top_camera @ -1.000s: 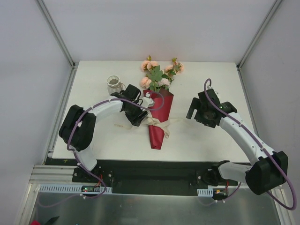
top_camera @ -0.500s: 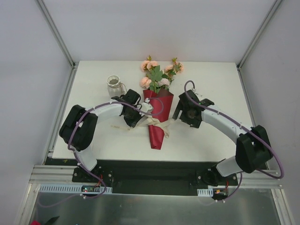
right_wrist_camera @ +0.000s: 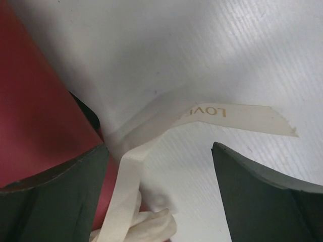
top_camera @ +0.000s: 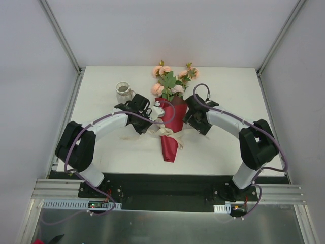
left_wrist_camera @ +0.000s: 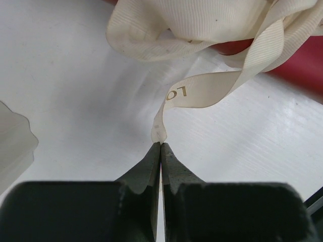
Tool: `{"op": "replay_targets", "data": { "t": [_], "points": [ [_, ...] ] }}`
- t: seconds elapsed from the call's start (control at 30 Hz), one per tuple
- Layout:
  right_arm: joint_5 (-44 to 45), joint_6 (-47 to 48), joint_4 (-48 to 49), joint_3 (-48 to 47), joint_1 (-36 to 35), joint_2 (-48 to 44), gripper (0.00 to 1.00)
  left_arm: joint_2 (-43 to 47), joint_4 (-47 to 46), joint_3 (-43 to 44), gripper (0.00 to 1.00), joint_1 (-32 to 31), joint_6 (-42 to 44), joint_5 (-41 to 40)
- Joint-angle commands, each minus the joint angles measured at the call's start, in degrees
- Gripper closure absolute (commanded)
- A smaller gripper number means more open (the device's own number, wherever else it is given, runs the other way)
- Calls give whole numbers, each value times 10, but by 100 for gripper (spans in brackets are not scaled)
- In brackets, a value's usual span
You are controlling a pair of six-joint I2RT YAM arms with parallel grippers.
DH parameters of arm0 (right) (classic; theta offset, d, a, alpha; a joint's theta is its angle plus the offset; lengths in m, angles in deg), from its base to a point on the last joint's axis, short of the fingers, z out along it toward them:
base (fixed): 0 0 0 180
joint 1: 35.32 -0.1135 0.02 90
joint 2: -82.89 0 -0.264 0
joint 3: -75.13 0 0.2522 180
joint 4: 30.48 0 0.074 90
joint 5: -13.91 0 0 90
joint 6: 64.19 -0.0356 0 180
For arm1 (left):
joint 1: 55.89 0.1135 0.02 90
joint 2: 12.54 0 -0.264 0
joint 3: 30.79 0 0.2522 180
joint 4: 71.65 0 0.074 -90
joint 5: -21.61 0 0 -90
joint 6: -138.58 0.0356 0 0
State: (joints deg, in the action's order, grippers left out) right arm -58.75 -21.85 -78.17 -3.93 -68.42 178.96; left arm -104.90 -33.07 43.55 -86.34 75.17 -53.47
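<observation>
A bouquet of pink flowers (top_camera: 172,81) in a red paper wrap (top_camera: 171,127) lies mid-table, tied with a cream ribbon (top_camera: 166,133). My left gripper (top_camera: 149,127) sits just left of the wrap. In the left wrist view it (left_wrist_camera: 160,144) is shut on one ribbon tail (left_wrist_camera: 202,93), which rises to the bow by the red wrap (left_wrist_camera: 298,65). My right gripper (top_camera: 189,122) is at the wrap's right edge. In the right wrist view it (right_wrist_camera: 159,148) is open, with the other ribbon tail (right_wrist_camera: 227,113) lying flat between its fingers and the red wrap (right_wrist_camera: 35,101) against the left finger.
A glass jar (top_camera: 123,91) stands upright behind the left gripper, and its edge (left_wrist_camera: 12,146) shows at the left of the left wrist view. The white table (top_camera: 228,147) is walled by grey panels on the left, right and back.
My right arm has swung left from the table's right side to the wrap's right edge. The left gripper has shifted slightly, still beside the ribbon.
</observation>
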Motion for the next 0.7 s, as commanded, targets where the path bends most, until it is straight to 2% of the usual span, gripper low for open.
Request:
{"op": "replay_targets", "data": {
  "t": [0.0,0.2,0.23,0.3,0.4,0.5,0.6,0.63,0.67],
  "points": [
    [2,-47,-4,-37,1,37,14,26,15,-2,100,-11,0,-13],
    [-23,-69,-13,-35,1,63,22,47,18,-5,100,-11,0,-20],
    [-23,-69,-16,-36,1,66,28,50,18,-7,100,-11,0,-21],
    [-17,-67,-16,-36,1,67,33,60,19,-12,100,-15,0,-25],
    [-9,-67,-18,-40,2,71,48,72,19,-17,100,-17,0,-33],
    [-5,-65,-22,-43,5,77,71,81,22,-19,100,-18,-3,-34],
    [-5,-63,-27,-45,12,85,87,90,31,-19,100,-17,-7,-35],
    [-5,-61,-30,-44,14,86,97,93,34,-20,100,-16,-7,-38],
    [0,-55,-31,-43,16,85,99,96,35,-20,100,-16,-7,-47]
  ]
}}
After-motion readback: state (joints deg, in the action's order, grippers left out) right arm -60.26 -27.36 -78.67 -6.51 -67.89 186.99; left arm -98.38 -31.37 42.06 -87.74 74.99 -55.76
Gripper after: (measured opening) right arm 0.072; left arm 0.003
